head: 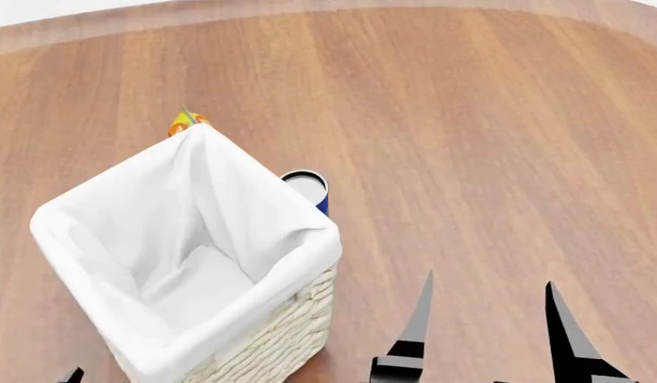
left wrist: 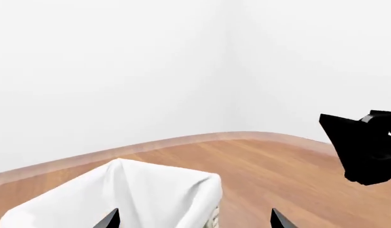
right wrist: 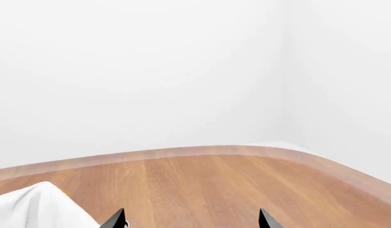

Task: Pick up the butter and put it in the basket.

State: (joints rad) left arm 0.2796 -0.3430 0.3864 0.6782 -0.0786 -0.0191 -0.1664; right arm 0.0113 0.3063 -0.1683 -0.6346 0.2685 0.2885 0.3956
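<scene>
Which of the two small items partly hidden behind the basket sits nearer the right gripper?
The blue can with the pale top, beside the basket, is nearer the right gripper; the orange-yellow item peeks over the far corner.

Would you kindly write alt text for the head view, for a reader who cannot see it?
A tall wicker basket with white cloth lining stands empty on a wooden table. A blue can and an orange-yellow object peek from behind it; the right end effector is open nearby.

Tall square wicker basket (head: 267, 341), white-lined, upright, empty, near bench's (head: 499, 120) front-left; butter not visible.
</scene>
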